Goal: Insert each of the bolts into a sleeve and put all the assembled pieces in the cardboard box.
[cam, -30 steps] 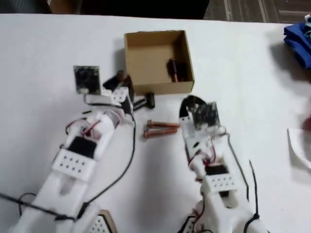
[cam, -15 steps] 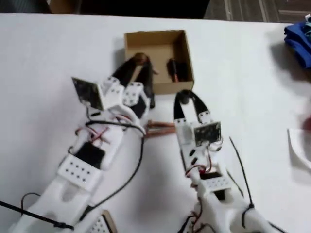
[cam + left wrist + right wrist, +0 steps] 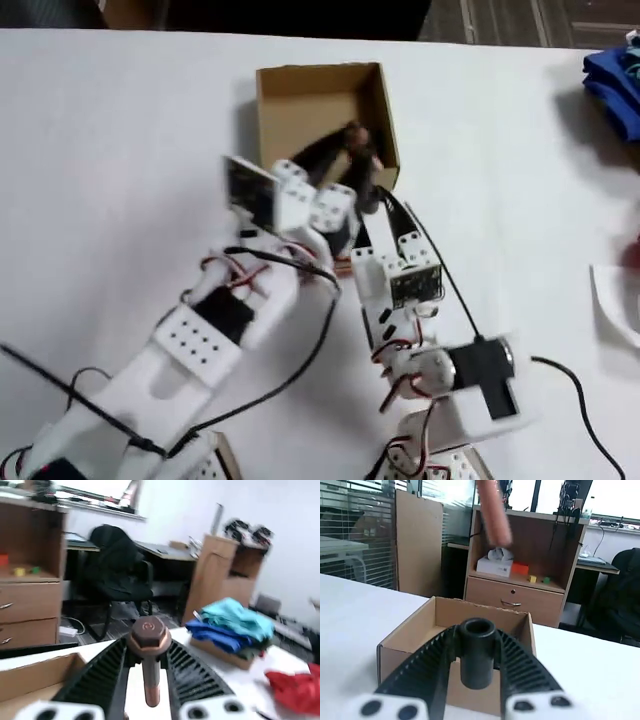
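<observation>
The left hand (image 3: 148, 642), clamped on a bolt (image 3: 151, 685), has swung over the box (image 3: 320, 70) toward the right hand (image 3: 476, 632), clamped on a sleeve (image 3: 476, 660).

A copper hex-headed bolt (image 3: 148, 647) is held upright, head up and shank down, above the open brown cardboard box (image 3: 300, 100), while a black sleeve (image 3: 477, 655) is gripped upright, bore upward, just outside the box's near wall.

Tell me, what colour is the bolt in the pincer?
The bolt is coppery brown, clearest in the left wrist view.
</observation>
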Robot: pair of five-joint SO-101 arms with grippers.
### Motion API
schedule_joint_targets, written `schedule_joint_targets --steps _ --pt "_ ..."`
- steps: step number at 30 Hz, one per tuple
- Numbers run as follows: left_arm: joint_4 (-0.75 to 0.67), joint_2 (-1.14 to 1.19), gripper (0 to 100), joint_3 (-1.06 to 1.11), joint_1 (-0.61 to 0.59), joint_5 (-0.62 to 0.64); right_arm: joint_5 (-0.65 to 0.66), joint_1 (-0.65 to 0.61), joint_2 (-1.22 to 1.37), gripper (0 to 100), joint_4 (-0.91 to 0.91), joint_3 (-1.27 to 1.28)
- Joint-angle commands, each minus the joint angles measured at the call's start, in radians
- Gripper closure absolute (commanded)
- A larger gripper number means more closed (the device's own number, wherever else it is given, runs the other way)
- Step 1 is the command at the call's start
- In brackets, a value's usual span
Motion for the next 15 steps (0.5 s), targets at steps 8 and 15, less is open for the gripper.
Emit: schedule_joint_targets --steps 8,15 --pt "-0.023 0.038 97 -0.088 0.038 -0.091 -0.005 0.008 0.065 97.8 -0.061 -0.064" --pt "0.101 0.035 97 -0.067 0.005 -0.084 -0.005 0.079 0.124 97.8 -0.062 -0.124"
